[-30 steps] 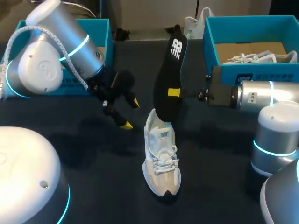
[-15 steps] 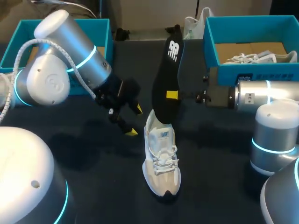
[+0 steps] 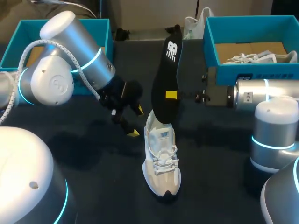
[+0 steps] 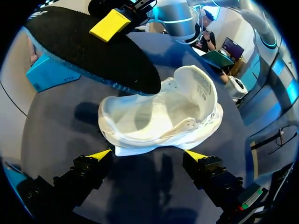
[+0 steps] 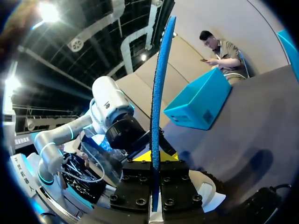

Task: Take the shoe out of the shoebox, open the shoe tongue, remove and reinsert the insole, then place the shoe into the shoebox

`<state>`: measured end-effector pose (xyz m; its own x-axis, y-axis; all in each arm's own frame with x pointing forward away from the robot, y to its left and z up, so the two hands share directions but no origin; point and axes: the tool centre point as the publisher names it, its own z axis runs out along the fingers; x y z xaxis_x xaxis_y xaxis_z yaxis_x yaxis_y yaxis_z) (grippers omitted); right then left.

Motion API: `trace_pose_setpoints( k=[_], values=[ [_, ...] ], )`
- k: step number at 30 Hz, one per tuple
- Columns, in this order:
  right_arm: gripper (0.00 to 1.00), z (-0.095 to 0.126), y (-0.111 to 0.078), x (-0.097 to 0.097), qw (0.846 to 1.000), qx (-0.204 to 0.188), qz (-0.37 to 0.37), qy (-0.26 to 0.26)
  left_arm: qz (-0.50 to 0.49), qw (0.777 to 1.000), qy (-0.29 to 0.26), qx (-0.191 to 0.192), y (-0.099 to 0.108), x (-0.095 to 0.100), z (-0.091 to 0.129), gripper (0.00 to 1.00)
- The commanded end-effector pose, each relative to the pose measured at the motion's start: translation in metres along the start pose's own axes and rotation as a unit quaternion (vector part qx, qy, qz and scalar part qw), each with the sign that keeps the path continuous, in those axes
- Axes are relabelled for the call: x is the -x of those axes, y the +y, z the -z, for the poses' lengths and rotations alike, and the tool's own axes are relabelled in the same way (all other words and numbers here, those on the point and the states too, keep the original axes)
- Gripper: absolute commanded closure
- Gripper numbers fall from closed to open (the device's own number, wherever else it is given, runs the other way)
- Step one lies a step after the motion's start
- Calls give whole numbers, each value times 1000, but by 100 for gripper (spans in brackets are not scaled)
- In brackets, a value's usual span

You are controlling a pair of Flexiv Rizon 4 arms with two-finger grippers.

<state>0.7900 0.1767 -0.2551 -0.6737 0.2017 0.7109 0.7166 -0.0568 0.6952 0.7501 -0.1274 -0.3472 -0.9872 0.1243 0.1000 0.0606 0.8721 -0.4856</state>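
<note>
Dark table (image 3: pixel 93 182): right gripper (image 3: pixel 172 95) clamps the insole (image 3: pixel 168 65) upright over the shoe (image 3: pixel 161 161); left gripper (image 3: pixel 136 121) (fingers wide) alongside.

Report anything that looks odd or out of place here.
Only the black insole: it is held upright in the right gripper, out of the white shoe, lower end at the shoe's opening. Nothing looks damaged or spilled.

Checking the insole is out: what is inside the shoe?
The left wrist view shows only pale lining inside the shoe. The insole, held by the right gripper, hangs over its opening. The toe end is hidden.
</note>
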Motion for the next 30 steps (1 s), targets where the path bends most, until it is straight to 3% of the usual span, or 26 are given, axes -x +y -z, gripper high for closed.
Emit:
trace_pose_setpoints(
  k=[1, 30],
  values=[
    [100, -3, -3, 2, 1000, 5, 4, -1, 4, 1000, -12, 7, 2, 0, -11, 0],
    [100, -16, -7, 7, 1000, 15, 10, 9, 19, 999, -34, 2, 7, -3, -19, 0]
  ],
)
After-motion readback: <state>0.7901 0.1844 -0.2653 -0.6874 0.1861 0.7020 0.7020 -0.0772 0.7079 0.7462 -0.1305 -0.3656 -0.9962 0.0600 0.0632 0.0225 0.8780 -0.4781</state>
